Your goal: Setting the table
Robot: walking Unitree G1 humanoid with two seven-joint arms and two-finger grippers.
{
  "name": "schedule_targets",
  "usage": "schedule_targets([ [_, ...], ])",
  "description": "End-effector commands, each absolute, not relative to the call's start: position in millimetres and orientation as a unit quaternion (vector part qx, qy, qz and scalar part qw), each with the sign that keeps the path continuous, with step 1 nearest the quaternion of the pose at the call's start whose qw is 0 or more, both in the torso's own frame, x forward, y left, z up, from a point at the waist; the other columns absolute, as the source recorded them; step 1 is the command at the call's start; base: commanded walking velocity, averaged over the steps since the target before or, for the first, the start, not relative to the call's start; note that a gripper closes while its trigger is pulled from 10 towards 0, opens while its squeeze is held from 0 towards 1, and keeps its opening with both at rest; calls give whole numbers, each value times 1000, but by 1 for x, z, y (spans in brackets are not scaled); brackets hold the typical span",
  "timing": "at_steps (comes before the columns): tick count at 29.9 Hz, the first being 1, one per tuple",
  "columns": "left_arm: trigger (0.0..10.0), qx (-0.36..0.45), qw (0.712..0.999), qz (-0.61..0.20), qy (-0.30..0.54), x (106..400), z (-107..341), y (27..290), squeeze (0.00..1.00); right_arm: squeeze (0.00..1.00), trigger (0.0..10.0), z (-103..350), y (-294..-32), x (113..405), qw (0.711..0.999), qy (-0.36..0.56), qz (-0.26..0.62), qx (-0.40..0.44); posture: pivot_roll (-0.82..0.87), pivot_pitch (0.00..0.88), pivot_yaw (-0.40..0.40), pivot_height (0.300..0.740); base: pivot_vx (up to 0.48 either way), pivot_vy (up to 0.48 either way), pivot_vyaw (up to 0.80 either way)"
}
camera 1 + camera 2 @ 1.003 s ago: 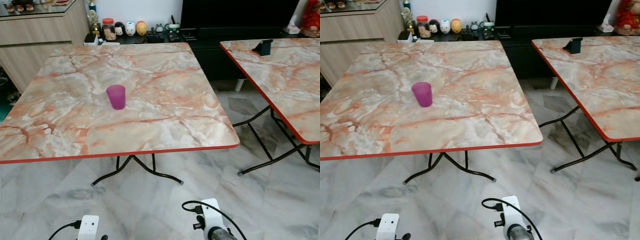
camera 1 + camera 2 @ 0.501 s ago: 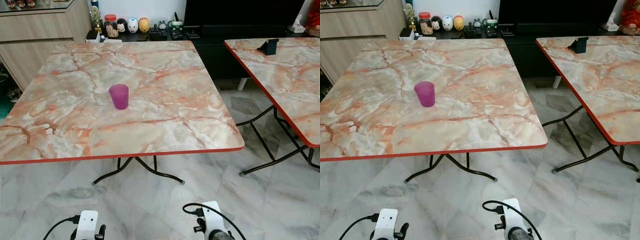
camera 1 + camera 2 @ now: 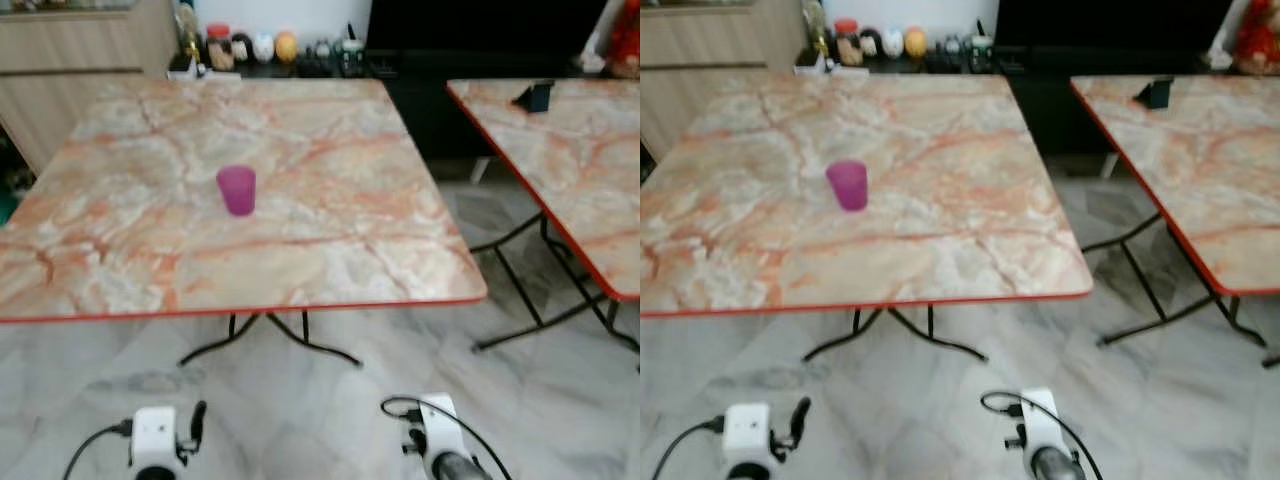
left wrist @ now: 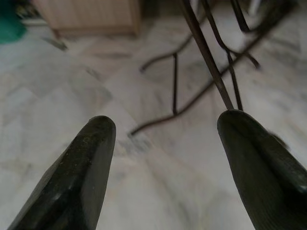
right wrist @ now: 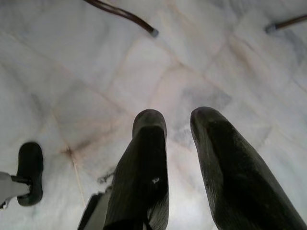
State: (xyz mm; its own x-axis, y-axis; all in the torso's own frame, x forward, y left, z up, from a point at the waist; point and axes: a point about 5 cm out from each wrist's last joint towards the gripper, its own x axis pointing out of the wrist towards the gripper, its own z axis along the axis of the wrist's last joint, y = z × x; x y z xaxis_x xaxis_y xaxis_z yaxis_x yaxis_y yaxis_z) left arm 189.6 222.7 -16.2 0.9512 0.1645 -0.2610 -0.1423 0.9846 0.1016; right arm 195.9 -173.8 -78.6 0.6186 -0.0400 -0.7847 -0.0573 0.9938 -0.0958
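Plainly, unmarked purple cup (image 3: 237, 190) on table (image 3: 330, 250).

A marble-patterned surface (image 3: 330, 230) with a red edge carries a purple cup (image 3: 237, 190), upright, left of centre. Beside it on the right, a second matching surface (image 3: 590, 170) holds a small dark stand (image 3: 535, 96).

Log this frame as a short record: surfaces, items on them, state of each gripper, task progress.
surfaces: two marble-pattern tables, near table, second table to its right
on near table: purple cup, upright
on second table: small dark object
left gripper: open, empty, above floor
right gripper: narrow gap, empty, above floor
progress: nothing set yet
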Motion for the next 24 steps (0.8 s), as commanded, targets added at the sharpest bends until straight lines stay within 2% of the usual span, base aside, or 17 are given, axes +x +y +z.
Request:
schedule_targets([
  [1,10000,38,987,80,136,193,-17,221,0,0,10000,-78,-175,198,898,438,-1,-51,98,0,-58,740,0,0,0],
  [5,10000,32,986,94,134,198,-12,221,0,0,10000,-74,-176,206,901,431,-6,-48,105,0,-52,740,0,0,0],
  [11,10000,28,988,129,80,206,0,220,0,0,10000,-69,-179,214,906,422,-14,-44,97,0,-42,740,0,0,0],
  [12,10000,52,989,134,19,211,22,228,0,0,10000,-68,-179,214,906,421,-15,-44,105,0,-46,740,0,0,0],
  [15,10000,104,982,130,-91,227,77,240,0,0,10000,-69,-180,214,905,422,-20,-44,129,0,-60,740,0,0,0],
  [20,10000,90,988,82,-97,250,110,216,0,0,10000,-73,-184,205,901,431,-23,-45,117,0,-85,740,0,0,0],
  [24,10000,72,990,51,-113,259,116,196,0,0,10000,-75,-188,201,898,437,-29,-43,119,0,-115,740,0,0,0],
])
